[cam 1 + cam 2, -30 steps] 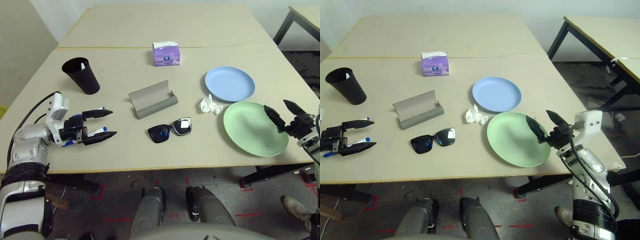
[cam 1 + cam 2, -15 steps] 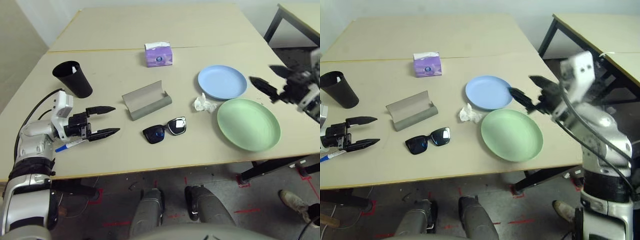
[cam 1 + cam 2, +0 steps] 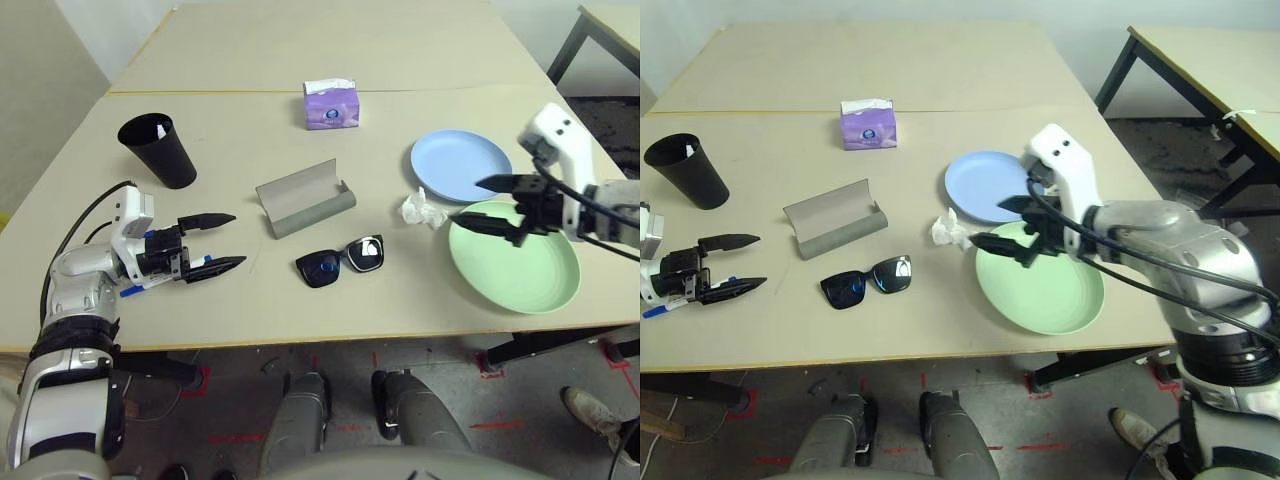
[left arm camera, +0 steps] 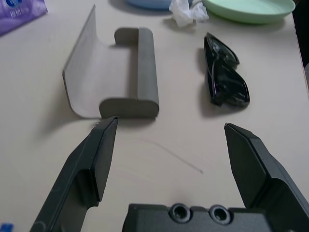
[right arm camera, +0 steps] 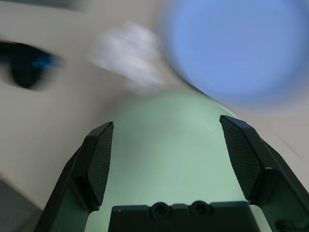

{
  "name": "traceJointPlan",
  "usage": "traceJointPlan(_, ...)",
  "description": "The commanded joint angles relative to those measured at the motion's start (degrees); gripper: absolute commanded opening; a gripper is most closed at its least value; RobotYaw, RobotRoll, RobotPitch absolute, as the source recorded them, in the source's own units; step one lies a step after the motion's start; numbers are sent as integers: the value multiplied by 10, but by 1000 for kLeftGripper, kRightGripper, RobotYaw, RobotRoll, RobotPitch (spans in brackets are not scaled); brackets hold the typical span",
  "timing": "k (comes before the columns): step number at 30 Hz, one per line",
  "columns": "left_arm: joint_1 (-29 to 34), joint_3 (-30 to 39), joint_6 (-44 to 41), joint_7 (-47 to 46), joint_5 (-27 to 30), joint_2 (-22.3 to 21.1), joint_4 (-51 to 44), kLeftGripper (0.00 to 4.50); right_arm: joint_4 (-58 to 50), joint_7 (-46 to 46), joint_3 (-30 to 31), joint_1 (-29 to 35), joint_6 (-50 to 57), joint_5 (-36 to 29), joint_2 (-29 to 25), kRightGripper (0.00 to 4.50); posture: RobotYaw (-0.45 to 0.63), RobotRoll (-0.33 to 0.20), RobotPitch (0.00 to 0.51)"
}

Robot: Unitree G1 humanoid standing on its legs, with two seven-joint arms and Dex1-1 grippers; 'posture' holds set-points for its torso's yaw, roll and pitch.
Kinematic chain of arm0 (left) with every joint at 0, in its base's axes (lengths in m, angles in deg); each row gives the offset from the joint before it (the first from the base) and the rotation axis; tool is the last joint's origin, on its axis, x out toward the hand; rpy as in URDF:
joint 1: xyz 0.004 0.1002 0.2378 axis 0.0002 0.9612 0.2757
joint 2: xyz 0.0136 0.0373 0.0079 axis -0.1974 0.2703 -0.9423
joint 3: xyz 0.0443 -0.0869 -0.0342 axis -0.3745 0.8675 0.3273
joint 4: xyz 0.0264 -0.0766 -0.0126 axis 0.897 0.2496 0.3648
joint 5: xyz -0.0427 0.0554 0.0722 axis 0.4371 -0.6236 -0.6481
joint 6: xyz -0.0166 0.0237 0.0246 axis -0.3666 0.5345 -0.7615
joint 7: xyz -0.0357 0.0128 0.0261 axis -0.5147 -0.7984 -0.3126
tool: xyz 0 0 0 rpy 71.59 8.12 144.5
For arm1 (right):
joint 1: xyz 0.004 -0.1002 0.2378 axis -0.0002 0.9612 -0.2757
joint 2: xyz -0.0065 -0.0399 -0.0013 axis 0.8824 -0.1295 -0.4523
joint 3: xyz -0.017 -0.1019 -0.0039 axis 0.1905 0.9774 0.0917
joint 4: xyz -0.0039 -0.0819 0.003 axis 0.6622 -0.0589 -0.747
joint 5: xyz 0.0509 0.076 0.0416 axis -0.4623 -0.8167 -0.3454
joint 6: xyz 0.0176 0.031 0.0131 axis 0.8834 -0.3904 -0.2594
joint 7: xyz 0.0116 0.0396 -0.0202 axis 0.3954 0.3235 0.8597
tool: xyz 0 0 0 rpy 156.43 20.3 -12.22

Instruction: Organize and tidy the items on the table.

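Observation:
My left gripper [image 3: 237, 239] hovers open low over the table [image 3: 250, 310] at the left, with a blue-capped white marker [image 3: 128, 291] lying under it. It faces the grey glasses case [image 4: 120, 72] and the black sunglasses [image 3: 340, 260] at the centre. Over the left rim of the green plate [image 3: 525, 265] my right gripper [image 3: 467, 200] stands open and empty, its fingertips close to the crumpled white tissue [image 3: 421, 209]. The light-blue plate [image 3: 460, 165] lies just behind the green one.
A black cup [image 3: 160, 150] with something white inside stands at the back left. The purple tissue box [image 3: 332, 105] sits at the back centre by the seam line. A second table with dark legs [image 3: 1200, 70] stands to the right.
My right arm has swung in from the table's right edge, across the green plate toward the tissue. The left gripper has stayed almost still over the marker. The camera has shifted.

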Motion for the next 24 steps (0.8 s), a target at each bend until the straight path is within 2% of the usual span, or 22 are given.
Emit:
traceJointPlan(1,1,-5,10,6,-12,5,17,4500,-3,-3,-56,54,56,-1,-40,4474,-90,0,155)
traceJointPlan(4,-6,-8,12,9,-15,8,21,4500,-5,0,-89,106,72,6,-60,4474,-97,0,152)
traceJointPlan(12,-17,-8,15,15,-20,8,29,4500,-28,17,-124,166,133,-1,-45,4474,-101,0,154)
traceJointPlan(16,-17,-7,14,16,-19,8,26,4500,-18,31,-121,182,126,11,-32,4474,-98,0,156)
traceJointPlan(24,-8,-3,11,13,-14,6,11,4500,25,61,-85,172,92,32,9,4474,-72,0,158)
